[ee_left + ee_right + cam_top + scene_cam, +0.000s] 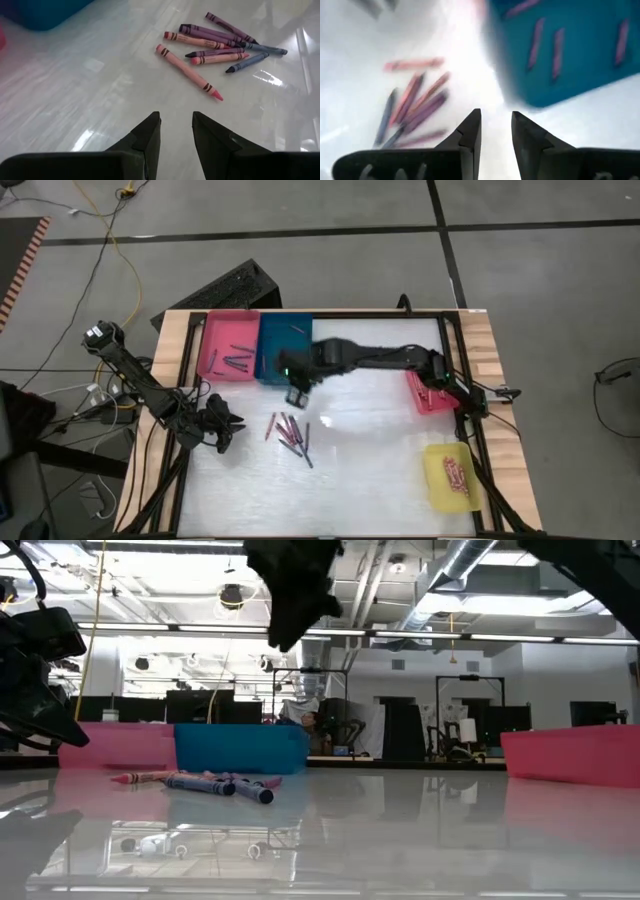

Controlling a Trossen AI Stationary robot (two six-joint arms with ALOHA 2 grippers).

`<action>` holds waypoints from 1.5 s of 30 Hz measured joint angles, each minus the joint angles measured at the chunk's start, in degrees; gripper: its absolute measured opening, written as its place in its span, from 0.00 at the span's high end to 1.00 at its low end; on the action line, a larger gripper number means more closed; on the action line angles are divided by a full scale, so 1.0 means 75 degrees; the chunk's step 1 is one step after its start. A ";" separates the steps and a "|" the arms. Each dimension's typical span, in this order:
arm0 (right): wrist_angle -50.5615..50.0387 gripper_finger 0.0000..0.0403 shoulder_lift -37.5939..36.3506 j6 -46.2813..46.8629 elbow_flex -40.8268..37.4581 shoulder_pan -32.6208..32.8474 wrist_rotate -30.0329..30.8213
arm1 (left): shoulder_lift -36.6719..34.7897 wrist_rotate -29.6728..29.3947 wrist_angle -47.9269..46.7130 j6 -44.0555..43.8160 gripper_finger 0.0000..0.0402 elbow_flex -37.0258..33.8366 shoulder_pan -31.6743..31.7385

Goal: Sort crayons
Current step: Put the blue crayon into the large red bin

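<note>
Right claw (pixel 296 394) hovering just near of the blue tray (pixel 284 346), fingers apart with a clear gap and nothing between them; left claw (pixel 224 428) waiting low at the left side of the bench (pixel 380 470), fingers likewise parted and empty. Loose crayons (pixel 291 432) lying in a small heap on the bench between the two claws, near of the blue tray: pink, purple and grey-blue sticks, some crossing one another. More crayons already resting in the pink tray (pixel 228 347) and the blue one, a red tray (pixel 430 392) under the right arm, a yellow tray (pixel 452 477) at the near right with red sticks inside. Judging by the empty right claw beside the blue tray, probably between a drop and the next pick; next move likely calling for a descent onto one stick at the heap's edge, aligned across its length. Dark bands on the crayon wrappers, no lettering readable.
</note>
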 joint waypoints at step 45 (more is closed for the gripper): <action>0.4391 0.75 0.0104 0.4304 -0.4501 0.2899 0.1523 | -0.0003 -0.0075 0.0002 -0.0324 0.75 0.0000 -0.0002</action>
